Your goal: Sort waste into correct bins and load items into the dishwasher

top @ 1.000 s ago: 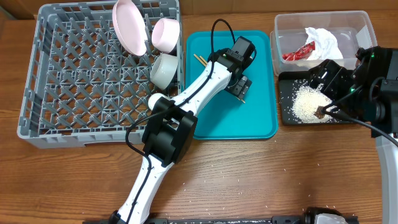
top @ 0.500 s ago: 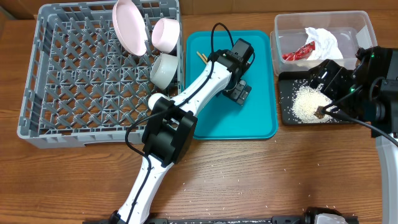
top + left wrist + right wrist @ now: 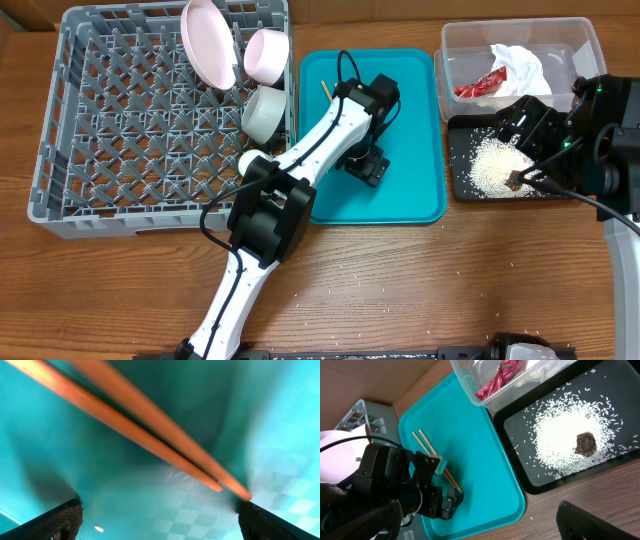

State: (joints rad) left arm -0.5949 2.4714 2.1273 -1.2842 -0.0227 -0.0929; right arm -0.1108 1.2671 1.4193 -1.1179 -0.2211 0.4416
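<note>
Two wooden chopsticks (image 3: 150, 435) lie side by side on the teal tray (image 3: 410, 190); their far tips (image 3: 325, 88) show beside the arm. My left gripper (image 3: 365, 168) hovers low over their near ends, open (image 3: 160, 510), holding nothing. The grey dishwasher rack (image 3: 120, 140) holds the pink plate (image 3: 207, 42), pink bowl (image 3: 267, 55) and whitish-grey bowl (image 3: 263, 112). The clear tub (image 3: 470, 45) contains the white napkin (image 3: 522, 65) and red wrapper (image 3: 480, 86). Rice (image 3: 495, 165) and a brown lump (image 3: 514, 180) lie in the black tray (image 3: 458, 185). My right gripper (image 3: 524, 125) hangs open (image 3: 477, 507) above that tray.
A small white rounded part of the left arm shows by the rack's right wall. Loose rice grains (image 3: 330, 292) are scattered on the wooden table (image 3: 430, 280) in front. The left arm's links cross the tray's left edge.
My left gripper slid toward the tray's front along the chopsticks, turned a little, and finished opening. The right arm has not moved.
</note>
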